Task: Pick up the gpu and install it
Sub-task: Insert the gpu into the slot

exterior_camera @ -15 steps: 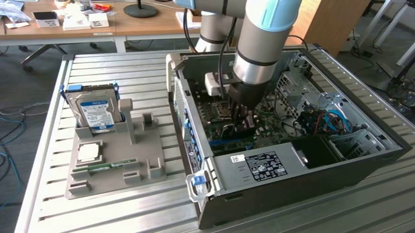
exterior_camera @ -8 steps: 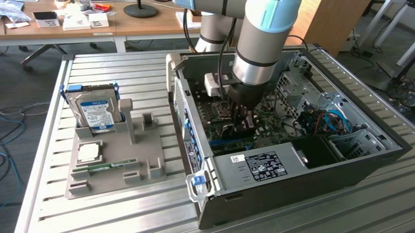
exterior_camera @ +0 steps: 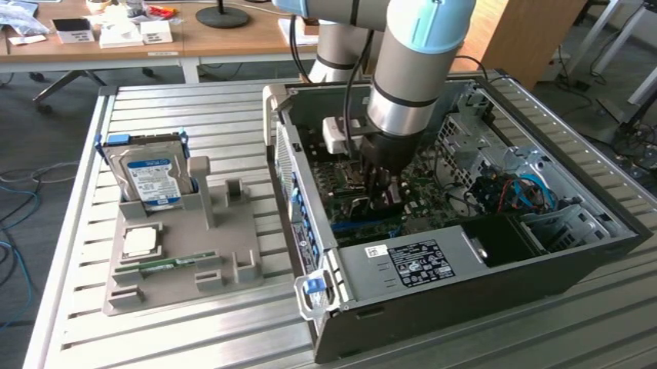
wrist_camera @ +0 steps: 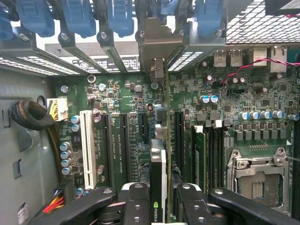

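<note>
gripper: the gripper (wrist_camera: pixel 158 206) is inside the open computer case (exterior_camera: pixel 575 257), its fingers (wrist_camera: pixel 136 206) pinching the gpu (wrist_camera: pixel 158 178) from both sides.
gpu: held edge-on and upright over the motherboard (wrist_camera: pixel 126 93), in line with the expansion slots (wrist_camera: pixel 123 145); its metal bracket (wrist_camera: pixel 157 42) reaches the rear slot openings.
around: blue slot clips (wrist_camera: pixel 77 16) at the case rear, capacitors (wrist_camera: pixel 208 99), an empty CPU socket (wrist_camera: pixel 255 178).
counter: a grey holder (exterior_camera: pixel 175 261) on the counter (exterior_camera: pixel 185 108) carries 1 hard drive (exterior_camera: pixel 154 178), well apart from the case.

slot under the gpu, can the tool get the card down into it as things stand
Probably yes: the tool holds the gpu edge-on over the motherboard, its bracket by the rear opening, nothing visibly blocking.
</note>
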Available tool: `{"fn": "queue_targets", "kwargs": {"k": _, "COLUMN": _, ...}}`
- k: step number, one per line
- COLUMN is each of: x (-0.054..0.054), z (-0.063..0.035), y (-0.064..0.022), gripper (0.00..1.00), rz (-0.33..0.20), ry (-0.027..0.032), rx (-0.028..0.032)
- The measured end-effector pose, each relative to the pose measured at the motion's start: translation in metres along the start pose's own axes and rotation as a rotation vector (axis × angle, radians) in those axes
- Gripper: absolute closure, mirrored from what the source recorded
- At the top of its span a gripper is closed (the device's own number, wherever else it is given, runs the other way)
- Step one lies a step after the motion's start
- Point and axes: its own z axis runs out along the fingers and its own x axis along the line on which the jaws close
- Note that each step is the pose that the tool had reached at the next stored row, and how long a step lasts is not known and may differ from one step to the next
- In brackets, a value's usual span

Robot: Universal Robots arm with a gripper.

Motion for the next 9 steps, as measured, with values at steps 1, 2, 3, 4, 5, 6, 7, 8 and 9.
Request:
{"fn": "queue_targets", "kwargs": {"k": 1, "x": 0.0, "z": 0.0001, "y": 0.0, "gripper": 0.73, "rz": 0.0, "ry": -0.0005, "rx": 0.0}}
{"fn": "queue_targets", "kwargs": {"k": 2, "x": 0.0, "z": 0.0004, "y": 0.0001, "gripper": 0.73, "rz": 0.0, "ry": -0.0013, "rx": 0.0003}}
{"fn": "queue_targets", "kwargs": {"k": 3, "x": -0.0001, "z": 0.0008, "y": 0.0001, "gripper": 0.73, "rz": 0.0, "ry": -0.0018, "rx": 0.0005}}
{"fn": "queue_targets", "kwargs": {"k": 4, "x": -0.0001, "z": 0.0011, "y": 0.0002, "gripper": 0.73, "rz": 0.0, "ry": -0.0018, "rx": 0.0006}}
{"fn": "queue_targets", "kwargs": {"k": 5, "x": 0.0, "z": 0.0014, "y": 0.0003, "gripper": 0.73, "rz": 0.0, "ry": -0.0016, "rx": 0.0004}}
{"fn": "queue_targets", "kwargs": {"k": 6, "x": 0.0, "z": 0.0014, "y": 0.0003, "gripper": 0.73, "rz": 0.0, "ry": -0.0013, "rx": 0.0003}}
{"fn": "queue_targets", "kwargs": {"k": 7, "x": 0.0, "z": 0.0014, "y": 0.0004, "gripper": 0.73, "rz": 0.0, "ry": -0.001, "rx": 0.0002}}
{"fn": "queue_targets", "kwargs": {"k": 8, "x": 0.0, "z": 0.0018, "y": 0.0004, "gripper": 0.73, "rz": 0.0, "ry": -0.0011, "rx": 0.0003}}
{"fn": "queue_targets", "kwargs": {"k": 9, "x": 0.0, "z": 0.0022, "y": 0.0006, "gripper": 0.73, "rz": 0.0, "ry": -0.0012, "rx": 0.0004}}
